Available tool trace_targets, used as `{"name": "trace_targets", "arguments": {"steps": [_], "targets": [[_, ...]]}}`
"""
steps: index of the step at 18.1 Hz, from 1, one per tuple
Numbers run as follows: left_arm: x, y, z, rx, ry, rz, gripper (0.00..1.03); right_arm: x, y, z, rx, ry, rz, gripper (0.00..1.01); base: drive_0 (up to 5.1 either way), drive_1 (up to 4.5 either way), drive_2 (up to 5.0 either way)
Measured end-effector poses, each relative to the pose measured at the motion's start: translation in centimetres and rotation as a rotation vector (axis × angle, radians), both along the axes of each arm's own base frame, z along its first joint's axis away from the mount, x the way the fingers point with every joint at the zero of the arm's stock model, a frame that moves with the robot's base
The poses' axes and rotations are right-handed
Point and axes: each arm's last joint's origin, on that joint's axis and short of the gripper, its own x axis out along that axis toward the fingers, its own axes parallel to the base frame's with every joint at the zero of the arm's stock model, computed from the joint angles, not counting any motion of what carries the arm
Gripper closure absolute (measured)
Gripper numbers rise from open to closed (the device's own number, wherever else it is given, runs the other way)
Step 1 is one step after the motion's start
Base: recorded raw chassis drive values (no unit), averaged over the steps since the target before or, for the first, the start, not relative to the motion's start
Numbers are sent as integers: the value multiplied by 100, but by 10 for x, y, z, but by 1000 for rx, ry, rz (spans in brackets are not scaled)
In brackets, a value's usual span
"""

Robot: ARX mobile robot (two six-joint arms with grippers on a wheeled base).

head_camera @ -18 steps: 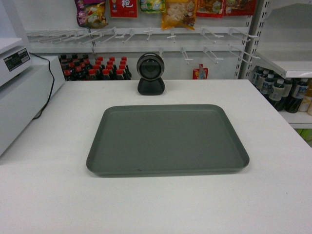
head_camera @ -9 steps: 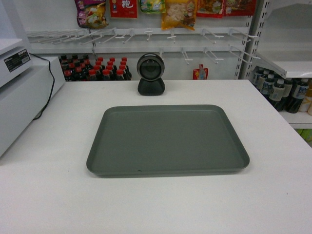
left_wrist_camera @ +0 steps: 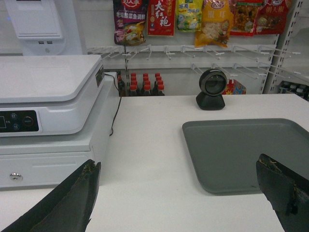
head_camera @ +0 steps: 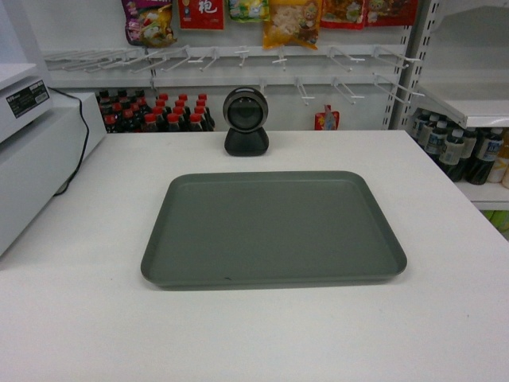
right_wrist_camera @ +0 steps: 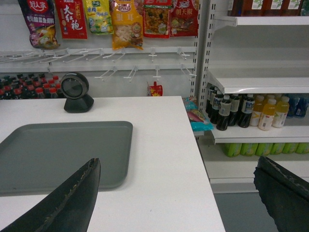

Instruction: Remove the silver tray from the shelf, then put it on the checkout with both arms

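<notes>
the tray (head_camera: 273, 227) lies flat on the checkout (head_camera: 445, 318), just in front of the scanner (head_camera: 246, 121) and well apart from the register (left_wrist_camera: 48, 96). we judge the placing done. our left gripper (left_wrist_camera: 188, 193) is spread wide and holds nothing, one finger (left_wrist_camera: 72, 198) over bare counter, the other by the tray's near corner. our right gripper (right_wrist_camera: 178, 193) is just as wide and empty, off the tray's right edge. neither arm shows in the head view. to finish well, we would draw both arms back level and together, fingers kept apart and clear of the rim, so the tray is not nudged toward the counter's edge.
</notes>
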Motion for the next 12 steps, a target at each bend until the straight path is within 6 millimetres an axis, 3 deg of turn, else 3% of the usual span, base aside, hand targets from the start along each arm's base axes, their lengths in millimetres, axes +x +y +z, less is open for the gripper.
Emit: {"name": "trace_targets", "arguments": {"steps": [12], "targets": [[0, 0, 0, 0, 0, 0, 5, 0, 0, 0, 0, 0, 0, 3, 0, 0, 0]]}}
